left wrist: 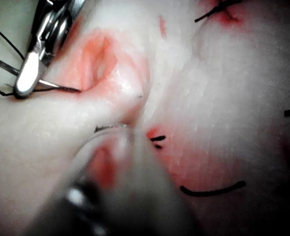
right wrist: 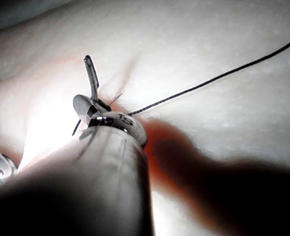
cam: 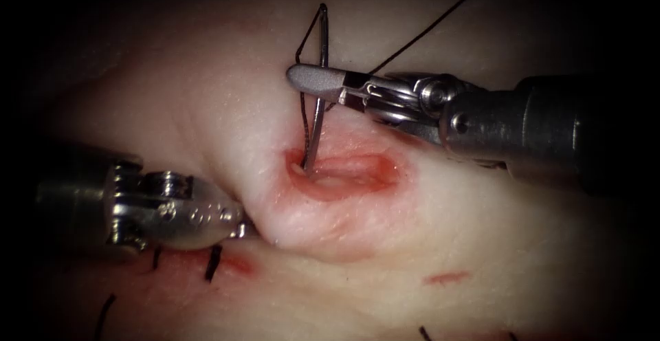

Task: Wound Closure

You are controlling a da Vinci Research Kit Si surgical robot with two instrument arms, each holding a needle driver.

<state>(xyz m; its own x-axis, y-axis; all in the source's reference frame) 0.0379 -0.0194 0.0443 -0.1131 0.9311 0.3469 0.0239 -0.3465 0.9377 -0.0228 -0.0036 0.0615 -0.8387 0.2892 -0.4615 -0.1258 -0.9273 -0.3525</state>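
My right tool (cam: 297, 76) reaches in from the right, its jaws shut on the curved needle (cam: 322, 38) near mid-curve. The needle stands steeply, its point down in the left end of the open cut (cam: 347, 176) in the tissue (cam: 227, 107). Black thread (cam: 440, 21) leaves the needle's upper end and runs off up and right. At the lower left my left tool (cam: 242, 229) has its jaws shut on a raised fold of tissue left of the cut. The left wrist view has the right tool (left wrist: 29, 73), needle (left wrist: 61, 88) and cut (left wrist: 101, 59). The right wrist view has the jaws (right wrist: 88, 105), needle (right wrist: 91, 73) and thread (right wrist: 209, 78).
Earlier stitches (cam: 213, 262) cross the closed stretch of wound under the left tool, with red fluid around them. Cut thread ends (cam: 103, 313) lie at the lower left. A small red mark (cam: 445, 277) sits right of the cut. More stitches (left wrist: 211, 191) lie in the left wrist view.
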